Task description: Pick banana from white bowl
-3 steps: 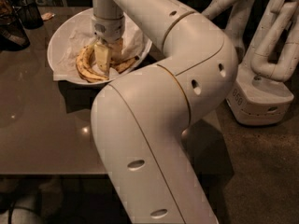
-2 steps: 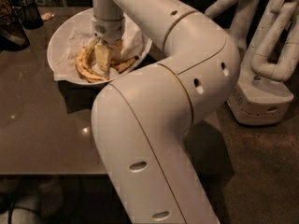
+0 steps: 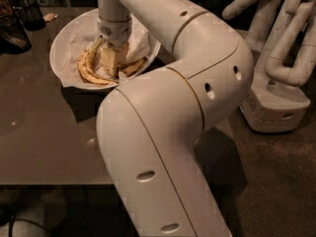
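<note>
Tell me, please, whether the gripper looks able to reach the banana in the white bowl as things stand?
Probably yes: the gripper is down inside the bowl, right at the banana, with nothing lying over it. Only the longer banana alongside crowds the spot, so it may get nudged.

Your desk [image 3: 44,132] is a smooth grey-brown slab. At its far left corner you see a dark mesh cup [image 3: 30,13], with a second dark holder [image 3: 11,33] a little nearer, cut off by the frame edge. A small pale scrap [image 3: 49,17] lies just beside the cup. A long yellow banana [image 3: 85,69] curves just left of the end effector [image 3: 112,63], which hangs low over the desk's far side. At the right of the view, a white robot unit [image 3: 276,98] stands on dark carpet [image 3: 281,181], off the desk.
</note>
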`<state>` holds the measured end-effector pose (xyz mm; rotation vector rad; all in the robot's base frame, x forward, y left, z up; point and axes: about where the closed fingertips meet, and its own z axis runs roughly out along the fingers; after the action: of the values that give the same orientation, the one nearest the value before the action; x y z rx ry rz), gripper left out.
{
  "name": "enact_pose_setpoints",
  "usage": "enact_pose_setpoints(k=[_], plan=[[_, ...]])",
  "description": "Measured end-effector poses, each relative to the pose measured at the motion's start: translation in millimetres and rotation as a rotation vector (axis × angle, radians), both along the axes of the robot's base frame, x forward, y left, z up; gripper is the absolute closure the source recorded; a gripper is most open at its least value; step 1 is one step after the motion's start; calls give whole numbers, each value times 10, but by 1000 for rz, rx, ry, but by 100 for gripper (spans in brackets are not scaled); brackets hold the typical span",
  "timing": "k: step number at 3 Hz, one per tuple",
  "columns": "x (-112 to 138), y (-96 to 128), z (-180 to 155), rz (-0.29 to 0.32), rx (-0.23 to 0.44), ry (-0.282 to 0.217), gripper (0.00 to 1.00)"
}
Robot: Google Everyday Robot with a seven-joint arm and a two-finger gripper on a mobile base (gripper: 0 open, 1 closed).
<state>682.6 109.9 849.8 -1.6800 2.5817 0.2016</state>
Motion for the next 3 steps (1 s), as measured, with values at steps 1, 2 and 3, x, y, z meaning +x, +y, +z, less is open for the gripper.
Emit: enact_pose_setpoints(k=[1,2,3], plan=[[0,0,0,0,0,0,100],[16,-37,144,6,32,-35,100],[-20,-99,320,22,47,-65,100]])
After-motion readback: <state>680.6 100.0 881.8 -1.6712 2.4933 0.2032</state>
